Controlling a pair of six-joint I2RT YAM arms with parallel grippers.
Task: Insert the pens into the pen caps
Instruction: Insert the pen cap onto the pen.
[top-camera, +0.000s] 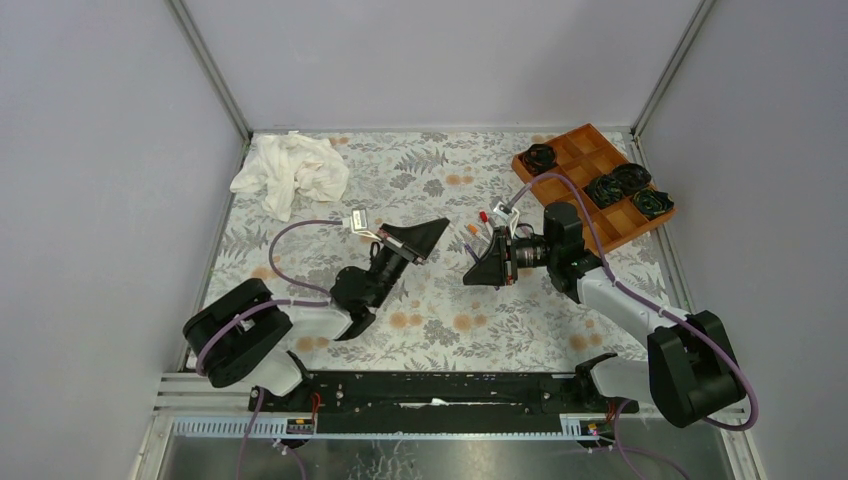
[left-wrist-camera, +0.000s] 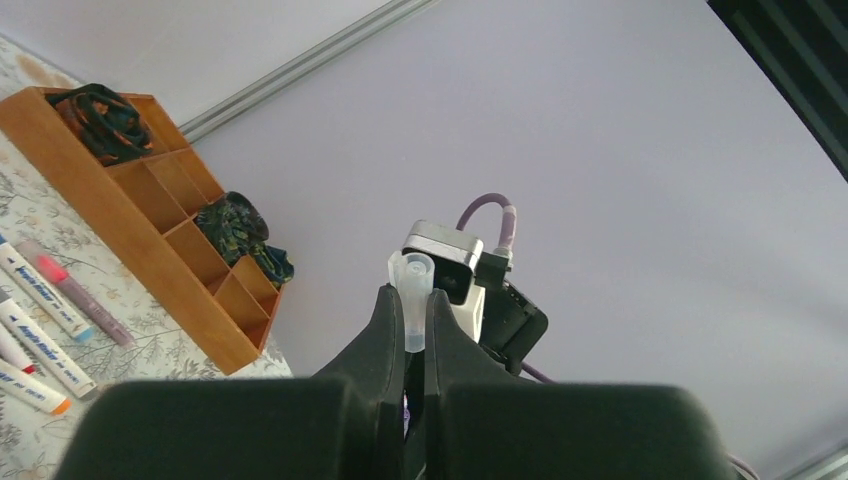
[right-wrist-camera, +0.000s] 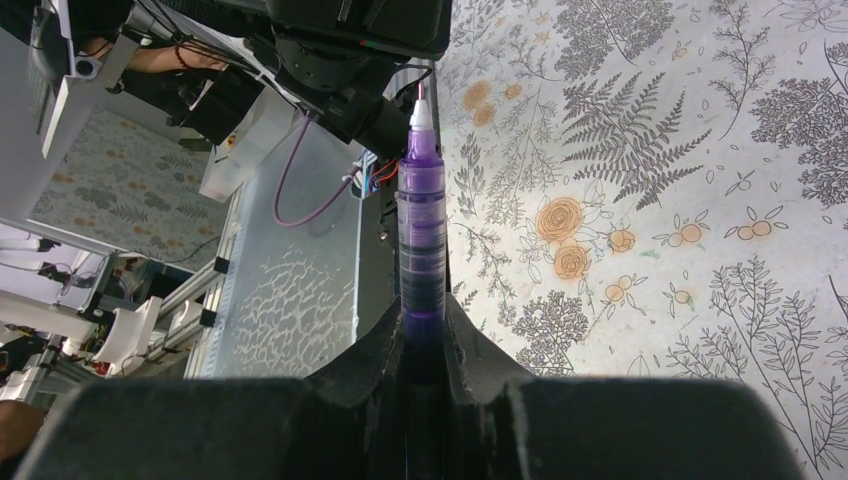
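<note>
My left gripper (left-wrist-camera: 410, 300) is shut on a clear pen cap (left-wrist-camera: 416, 290), whose open end sticks up past the fingertips. My right gripper (right-wrist-camera: 423, 325) is shut on a purple pen (right-wrist-camera: 422, 215), its fine white tip pointing away from the wrist. In the top view the left gripper (top-camera: 443, 225) and right gripper (top-camera: 468, 279) hang above the mat's middle, a short gap apart, tips angled past each other. Several white pens (left-wrist-camera: 45, 300) with coloured tips lie on the mat beside the tray. They show in the top view as small pens (top-camera: 478, 223) behind the right gripper.
A wooden divided tray (top-camera: 585, 152) sits at the back right holding black rosettes (top-camera: 630, 185); the tray (left-wrist-camera: 150, 230) also shows in the left wrist view. A crumpled white cloth (top-camera: 290, 170) lies at the back left. Grey walls enclose the floral mat (top-camera: 440, 320).
</note>
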